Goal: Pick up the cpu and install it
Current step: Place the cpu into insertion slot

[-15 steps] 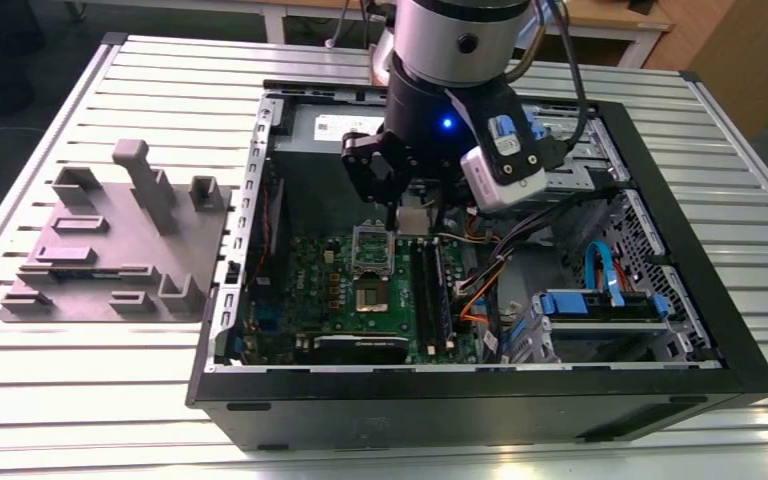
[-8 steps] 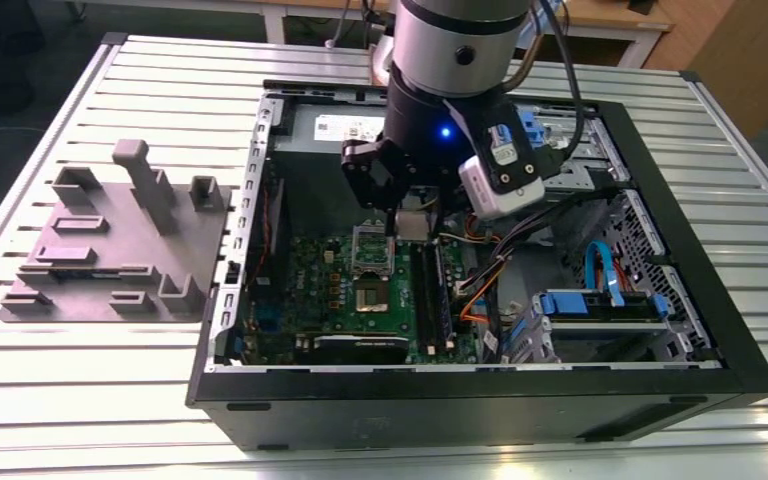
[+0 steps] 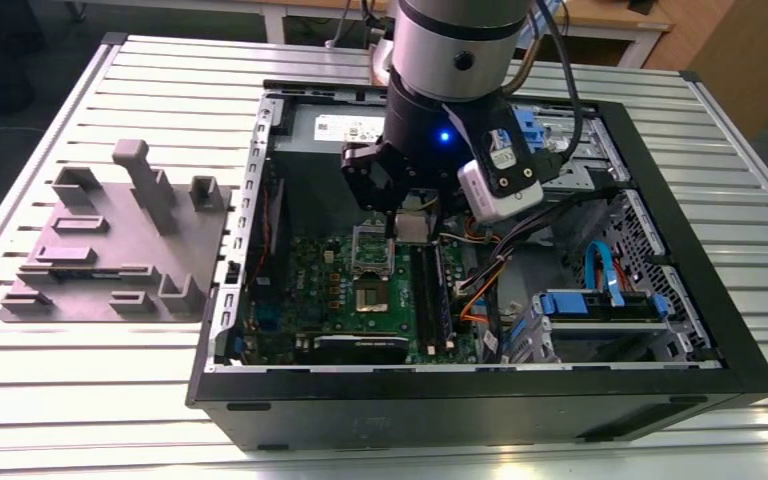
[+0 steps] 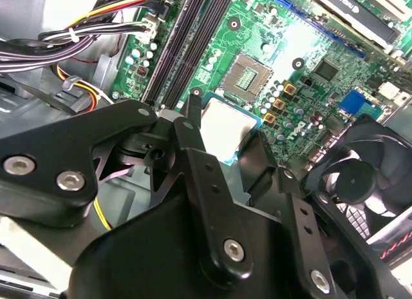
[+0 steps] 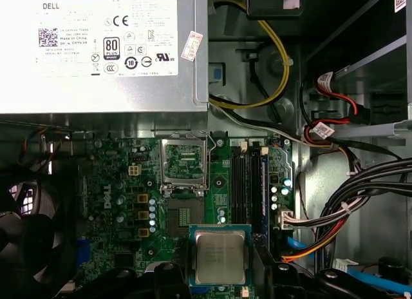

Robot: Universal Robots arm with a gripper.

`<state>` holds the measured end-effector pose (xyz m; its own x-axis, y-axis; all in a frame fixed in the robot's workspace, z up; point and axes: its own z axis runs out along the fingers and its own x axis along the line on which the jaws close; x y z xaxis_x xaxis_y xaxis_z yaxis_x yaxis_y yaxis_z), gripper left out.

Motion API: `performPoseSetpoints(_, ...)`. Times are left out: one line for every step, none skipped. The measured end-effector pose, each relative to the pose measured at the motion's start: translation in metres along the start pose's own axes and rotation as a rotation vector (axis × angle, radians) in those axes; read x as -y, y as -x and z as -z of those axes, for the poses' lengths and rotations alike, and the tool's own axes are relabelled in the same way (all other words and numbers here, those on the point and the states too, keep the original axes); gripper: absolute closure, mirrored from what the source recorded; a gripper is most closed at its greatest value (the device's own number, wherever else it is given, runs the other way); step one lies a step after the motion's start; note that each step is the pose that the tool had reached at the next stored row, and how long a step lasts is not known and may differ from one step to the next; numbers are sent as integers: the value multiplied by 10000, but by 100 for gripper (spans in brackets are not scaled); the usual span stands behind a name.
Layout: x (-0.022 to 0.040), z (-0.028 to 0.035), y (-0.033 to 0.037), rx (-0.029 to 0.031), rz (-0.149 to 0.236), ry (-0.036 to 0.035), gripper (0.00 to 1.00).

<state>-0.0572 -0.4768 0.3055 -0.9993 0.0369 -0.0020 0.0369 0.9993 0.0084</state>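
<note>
Cpu [image 5: 220,256] sits pinched tight in my gripper [image 4: 226,133], up near the open socket [image 5: 184,215] (not in yet), so I must line it up flat.

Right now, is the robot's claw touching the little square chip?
Touching. In the second wrist view the gripper pinches the cpu between its black fingers, held above the motherboard.

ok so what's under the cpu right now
The cpu, gripped by the fingers, hangs over the green motherboard, just beside its open socket. The patch of board directly beneath the chip is covered, so I can't tell what lies there.
</note>
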Motion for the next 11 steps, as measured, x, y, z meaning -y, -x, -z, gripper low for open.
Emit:
performPoseSetpoints(0, -1, 0, 0, 0, 0, 53)
performPoseSetpoints(0, -5, 0, 1, 0, 3, 53)
performPoseSetpoints(0, -10, 0, 2, 0, 5, 53)
performPoseSetpoints(0, -12, 0, 1, 0, 2, 53)
performPoseSetpoints(0, -14, 0, 0, 0, -1, 53)
performPoseSetpoints(0, -16, 0, 0, 0, 0, 53)
performPoseSetpoints(0, -17, 0, 0, 0, 0, 53)
performPoseSetpoints(0, -17, 0, 0, 0, 0, 53)
performPoseSetpoints(0, -17, 0, 0, 0, 0, 53)
performPoseSetpoints(0, -17, 0, 0, 0, 0, 53)
performPoseSetpoints(0, -17, 0, 0, 0, 0, 53)
